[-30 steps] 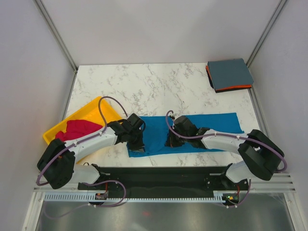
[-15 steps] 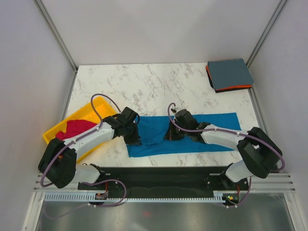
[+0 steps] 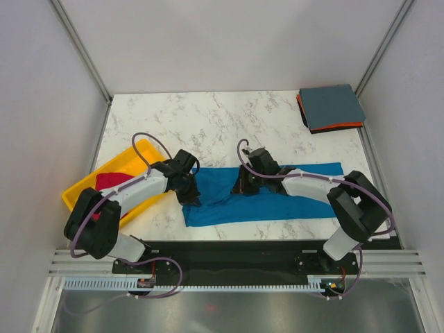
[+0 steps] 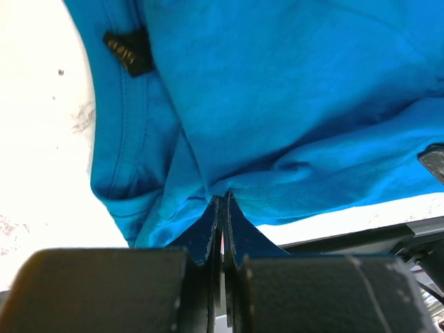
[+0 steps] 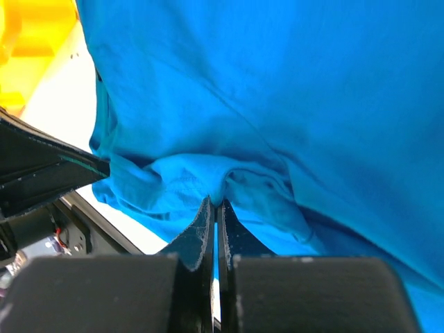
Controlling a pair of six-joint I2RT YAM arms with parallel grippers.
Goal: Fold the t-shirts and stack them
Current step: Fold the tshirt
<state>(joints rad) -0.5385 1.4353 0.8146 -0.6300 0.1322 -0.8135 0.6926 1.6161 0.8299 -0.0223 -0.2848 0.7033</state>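
Top external view. Marble tabletop (image 3: 229,125), with the bright blue t-shirt (image 3: 277,208) laid out as a long band across the lower middle of the frame, flat toward the right and rumpled at its left half. Left gripper (image 3: 191,194) down on the left end of that band, right gripper (image 3: 243,186) down near its middle, both well in from the upper edge of the cloth and near each other. At middle left, a yellow tray (image 3: 142,149) holding the magenta-red t-shirt (image 3: 111,182) in a heap. At upper right, well apart from the arms, the slate grey-blue t-shirt (image 3: 331,105) folded square on top of the orange t-shirt (image 3: 336,127), of which only a thin edge shows.

Left wrist view. Left gripper (image 4: 222,205) closed tight, fingertips pressed together on a hemmed fold of the bright blue t-shirt (image 4: 277,104). Cloth puckered at the pinch and fanning out over most of the frame. Black label (image 4: 128,52) inside the neckline at upper left. Bright tabletop (image 4: 41,139) along the left side.

Right wrist view. Right gripper (image 5: 215,205) likewise clamped, with no gap between the fingers, on a bunched ridge of the bright blue t-shirt (image 5: 277,83). Creases running up and right from the pinch. Corner of the yellow tray (image 5: 35,28) at upper left.
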